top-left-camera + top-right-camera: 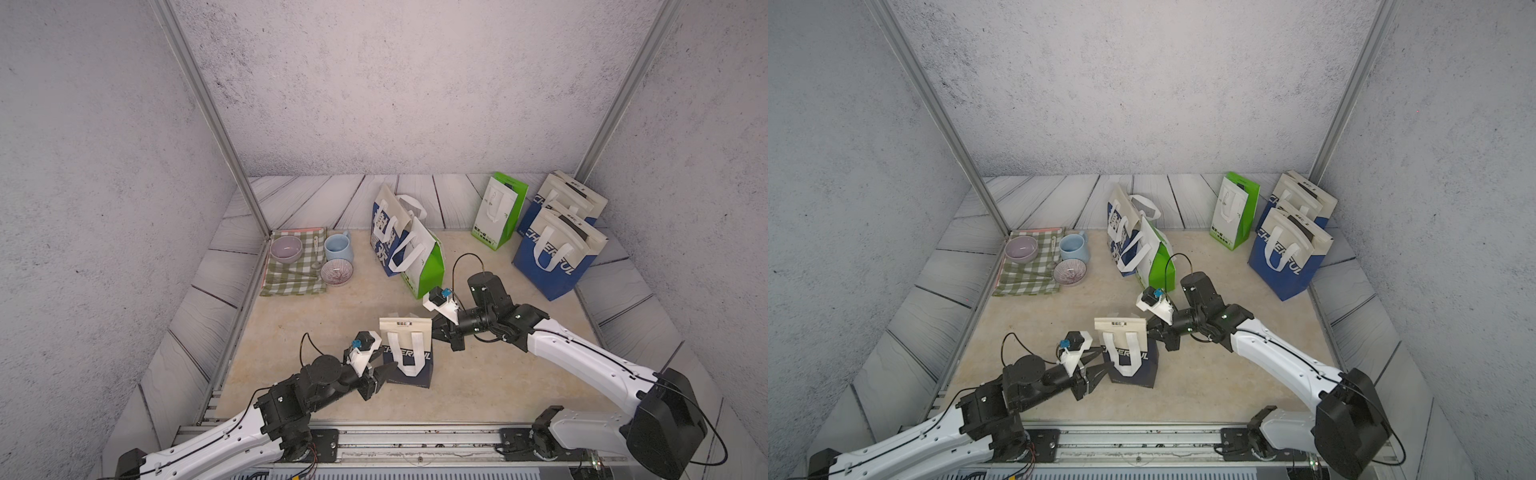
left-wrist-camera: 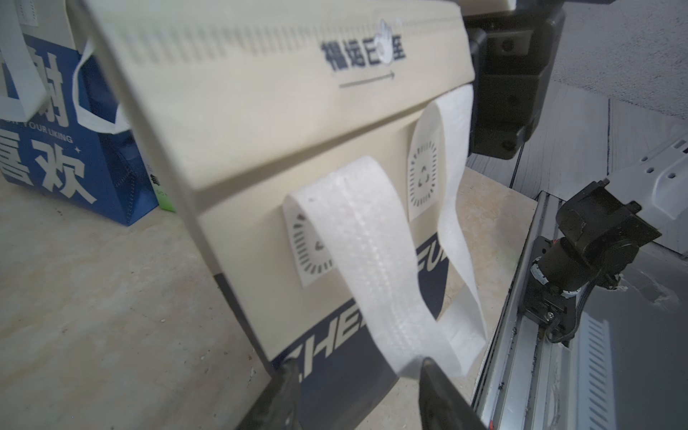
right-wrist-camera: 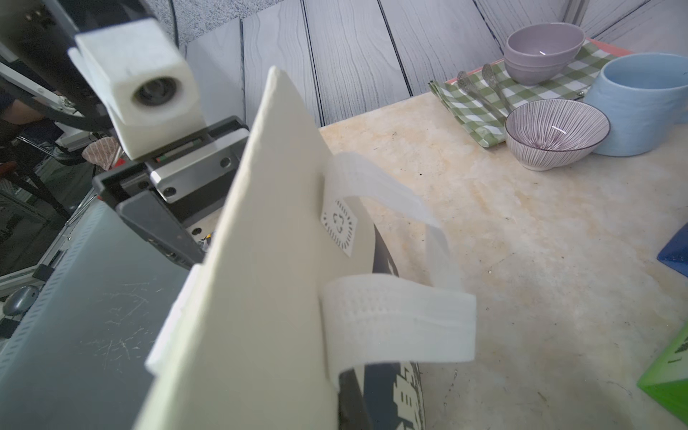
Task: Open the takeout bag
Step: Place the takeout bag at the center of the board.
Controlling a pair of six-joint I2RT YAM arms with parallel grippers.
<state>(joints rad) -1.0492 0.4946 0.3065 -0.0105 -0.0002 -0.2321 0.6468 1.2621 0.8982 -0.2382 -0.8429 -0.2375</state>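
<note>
Cream-and-navy takeout bag (image 1: 405, 345) stands upright on the counter (image 1: 498, 374), its top flap (image 1: 405, 323) folded shut, so we judge opening not yet done. Our left end effector (image 1: 384, 362) is spread beside the white handle (image 1: 409, 371). Our right end effector (image 1: 438, 332) is pressed together at the bag's upper edge.

Cell had grey textured walls (image 1: 395, 83), two aluminium corner posts (image 1: 208, 116), beige marbled tabletop (image 1: 332, 328) bordered by grey wood-grain planks (image 1: 316, 199), even light.
</note>
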